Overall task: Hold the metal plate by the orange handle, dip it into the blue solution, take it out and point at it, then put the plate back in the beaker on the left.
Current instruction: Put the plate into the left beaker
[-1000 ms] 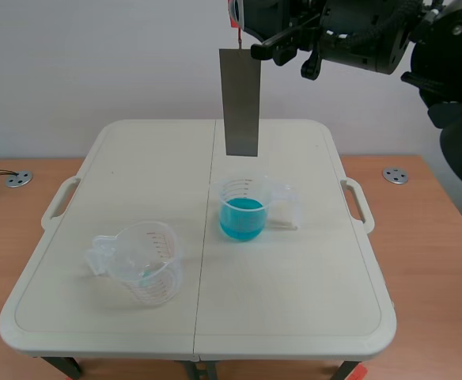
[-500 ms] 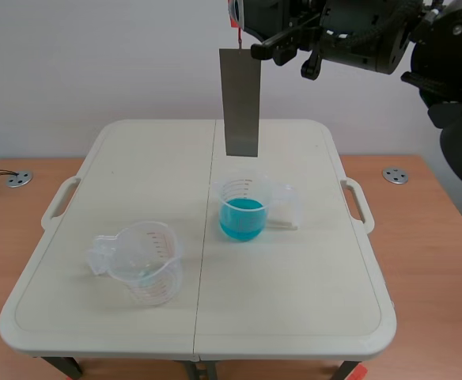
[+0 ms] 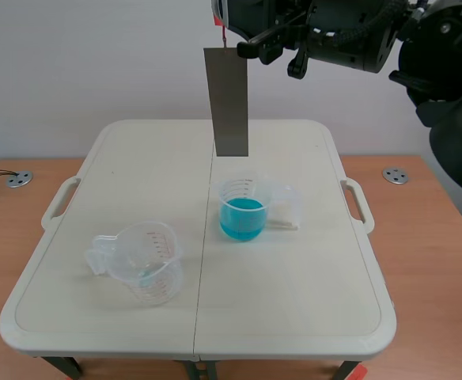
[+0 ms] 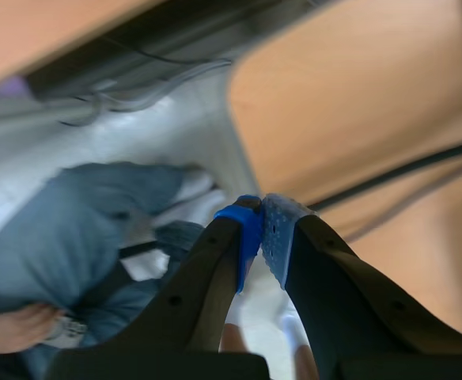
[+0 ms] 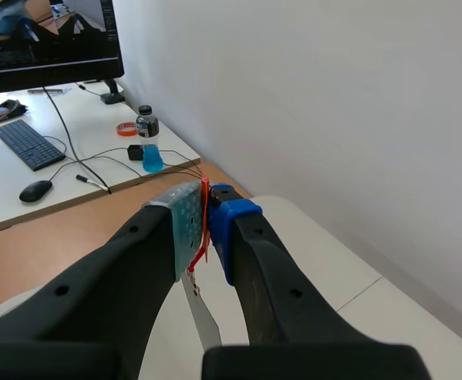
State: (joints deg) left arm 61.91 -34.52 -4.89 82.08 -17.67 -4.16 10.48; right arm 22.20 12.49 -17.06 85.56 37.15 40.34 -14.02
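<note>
A grey metal plate [image 3: 227,101] hangs upright high over the white table [image 3: 310,301], behind and a little left of the beaker of blue solution [image 3: 242,209]. Its thin orange handle [image 5: 204,222] is pinched between the pads of my right gripper [image 5: 207,215], which is shut on it; the plate [image 5: 201,315] dangles below the fingers. The right gripper [image 3: 229,24] stands across the scene's top. An empty clear beaker [image 3: 145,262] sits on the table's left front. My left gripper [image 4: 261,233] is shut on nothing, off the table, and out of the scene view.
A clear handle points right from the blue beaker. Under the left gripper are the floor, cables and a person's legs [image 4: 73,245]. A desk with a keyboard [image 5: 27,144], mouse and small bottle lies beyond the right gripper.
My right gripper has carried the hanging plate a little to the left. The beakers have not moved.
</note>
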